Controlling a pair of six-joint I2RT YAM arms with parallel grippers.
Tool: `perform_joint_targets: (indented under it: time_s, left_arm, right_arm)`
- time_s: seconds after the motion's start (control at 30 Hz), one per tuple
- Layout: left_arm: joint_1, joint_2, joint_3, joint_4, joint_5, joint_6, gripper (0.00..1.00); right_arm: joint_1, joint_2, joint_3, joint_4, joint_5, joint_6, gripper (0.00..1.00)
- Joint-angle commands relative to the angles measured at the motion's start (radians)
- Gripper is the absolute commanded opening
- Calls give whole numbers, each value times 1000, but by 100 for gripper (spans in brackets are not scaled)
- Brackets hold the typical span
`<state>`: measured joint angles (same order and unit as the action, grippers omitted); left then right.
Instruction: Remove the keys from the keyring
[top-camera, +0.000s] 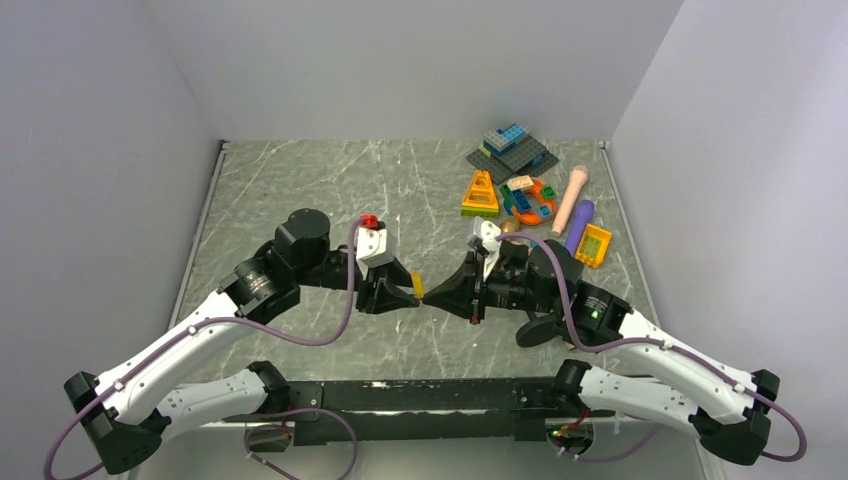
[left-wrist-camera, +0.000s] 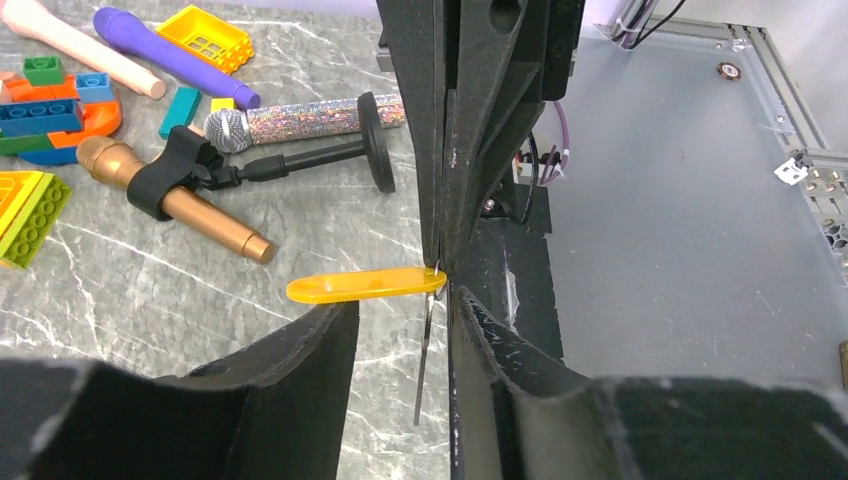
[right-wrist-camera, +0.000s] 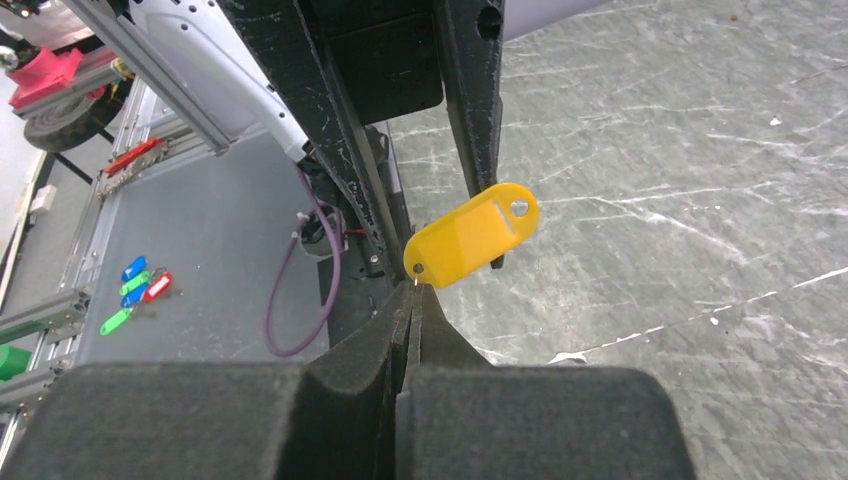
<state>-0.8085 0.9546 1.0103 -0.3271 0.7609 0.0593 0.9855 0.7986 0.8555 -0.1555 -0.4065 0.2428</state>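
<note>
Top view: left hand (top-camera: 404, 297) and right hand (top-camera: 438, 296) meet over grey marble desk (top-camera: 300, 190) at yellow plastic tag (top-camera: 418, 288)
Left wrist: left fingers (left-wrist-camera: 300, 370) apart, thin grey metal strip (left-wrist-camera: 425, 350) (key or keyring, unclear) between them
Right wrist: right fingers (right-wrist-camera: 370, 340) clamped together on strip where it joins tag's small end

Grey marbled table (top-camera: 300, 180). Far right corner: grey baseplate (top-camera: 520, 158) with blue bricks on top, orange triangular brick (top-camera: 481, 194), orange round piece (top-camera: 530, 200) bearing mixed bricks. Near them: pink toy microphone (top-camera: 571, 196), purple toy microphone (top-camera: 579, 225), yellow brick (top-camera: 593, 245). Gold toy microphone (left-wrist-camera: 215, 222) sits in clip of toppled black stand (left-wrist-camera: 377, 140). Glittery silver microphone (left-wrist-camera: 300, 120) lies just beside stand.
</note>
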Motion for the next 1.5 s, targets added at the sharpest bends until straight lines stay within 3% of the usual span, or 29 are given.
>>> perform_joint_targets:
  time_s: [0.0, 0.17, 0.33, 0.4, 0.53, 0.57, 0.73, 0.83, 1.13, 1.27, 1.47]
  left_arm:
    - [-1, -24, 19, 48, -2, 1, 39]
    - [-1, -19, 22, 48, 3, 1, 13]
    - [-1, -14, 24, 45, 12, 0, 12]
    - [-1, -14, 26, 43, 15, 2, 1]
    - [-1, -23, 21, 47, 3, 0, 0]
    - [-1, -26, 20, 49, -7, -2, 0]
    - [11, -60, -3, 89, -60, -29, 0]
    - [27, -84, -15, 118, -81, -51, 0]
    - [144, -169, -69, 296, -86, -253, 0]
    - [190, -198, -64, 305, -90, -288, 0]
    - [244, -216, -84, 360, -107, -357, 0]
  right_arm:
    - [4, 1, 15, 76, -30, 1, 0]
    - [4, 2, 11, 87, -30, 5, 0]
    - [5, 5, 14, 99, -27, 12, 0]
    - [4, 8, 16, 104, -25, 13, 0]
    - [4, 18, 22, 102, -4, 20, 0]
    - [4, 19, 22, 104, 4, 22, 4]
    - [4, -15, -18, 148, 93, 58, 45]
    - [4, -64, -66, 220, 152, 99, 54]
    - [4, -149, -232, 592, 231, 212, 55]
    - [4, -88, -221, 740, 180, 236, 55]
    - [4, 58, -149, 839, 107, 283, 45]
